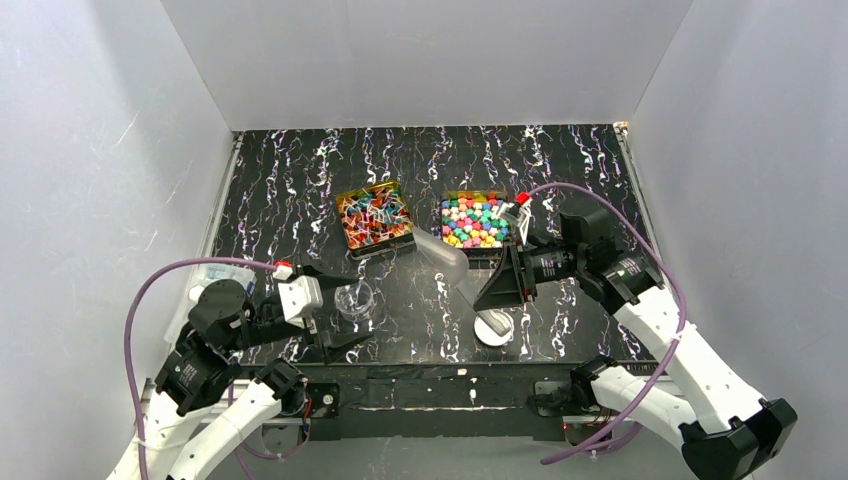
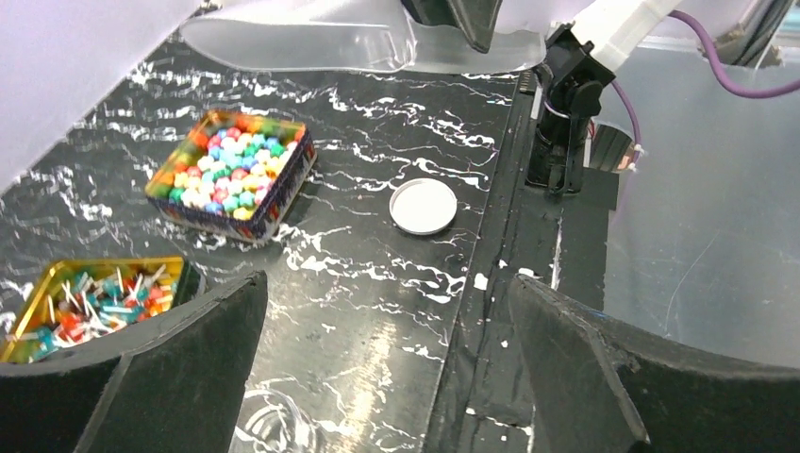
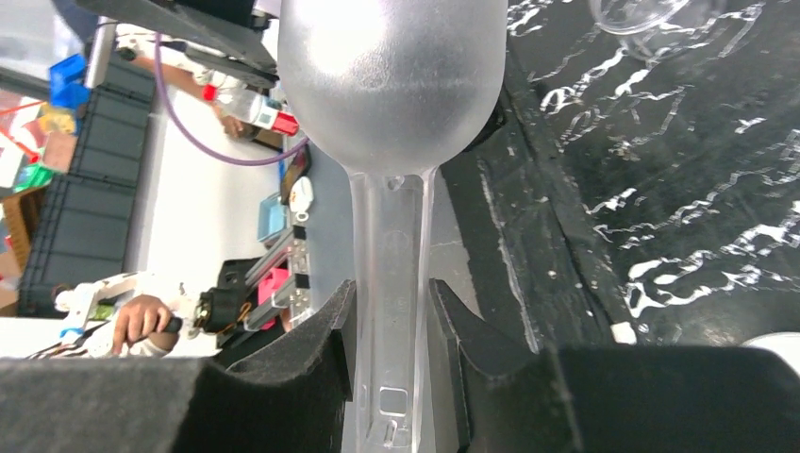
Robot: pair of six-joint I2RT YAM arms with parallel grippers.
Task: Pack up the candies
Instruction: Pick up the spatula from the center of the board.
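While the left tool is hanging wide and empty beside the clear cup, left of the white lid, the right tool just beyond the lid is pinching the clear scoop by its handle. Farther beyond the lid, the candies are lying in two gold tins. Judging from this, the scoop should be dipping bowl-first into a tin, then lifting level. The right wrist view is showing the pinch; the top view is hiding it, but placing the bowl between the tins' near corners.
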